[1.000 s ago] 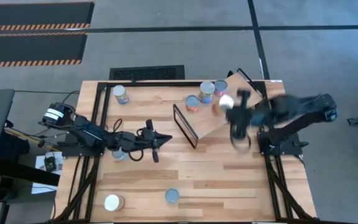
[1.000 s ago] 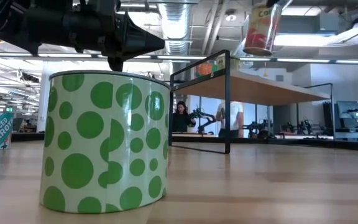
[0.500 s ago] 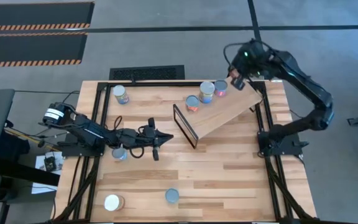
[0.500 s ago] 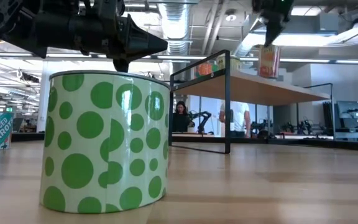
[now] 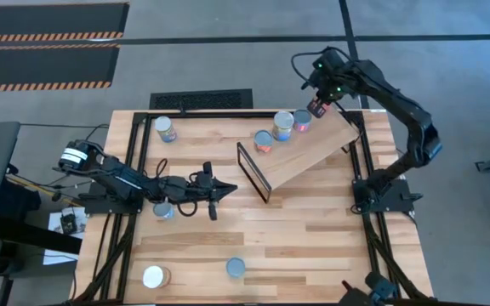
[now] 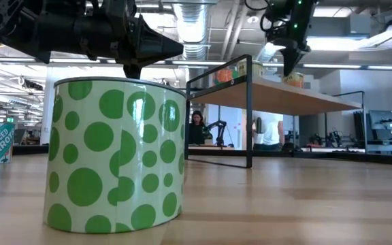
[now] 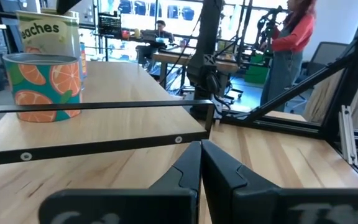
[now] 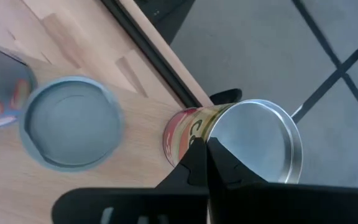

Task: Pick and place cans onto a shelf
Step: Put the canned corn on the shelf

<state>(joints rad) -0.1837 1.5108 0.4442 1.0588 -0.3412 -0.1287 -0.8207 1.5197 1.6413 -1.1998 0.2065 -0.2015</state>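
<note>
The shelf (image 5: 309,155) is a level light-wood board with a black frame (image 5: 253,172) at each end. Three cans (image 5: 283,126) stand in a row on it. My right gripper (image 5: 316,100) is over the shelf's far end, shut on a red-labelled can (image 8: 185,134) with a silvery top; the low view shows this can (image 6: 292,79) just above the board. My left gripper (image 5: 215,189) is shut and empty, pointing level at the nearer black frame, behind a green-dotted can (image 6: 114,156). My right gripper pinches the top rim (image 8: 205,138) of the red-labelled can, one finger over the label side and one over the silvery lid. The fingers come slanting down from above. The can hangs tilted under them at the shelf's far end; its base is hidden by the board.
Loose cans stand on the slatted table: one at the far left (image 5: 166,129), one under my left arm (image 5: 163,210), two near the front edge (image 5: 152,276) (image 5: 236,269). Black frame rails run along the table's sides. People stand in the room beyond.
My right gripper has swung from over the table's right side toward the far edge, carrying the can, and has rolled and come down. The can, first hanging high and tilted, now hangs low at the shelf's far end.
</note>
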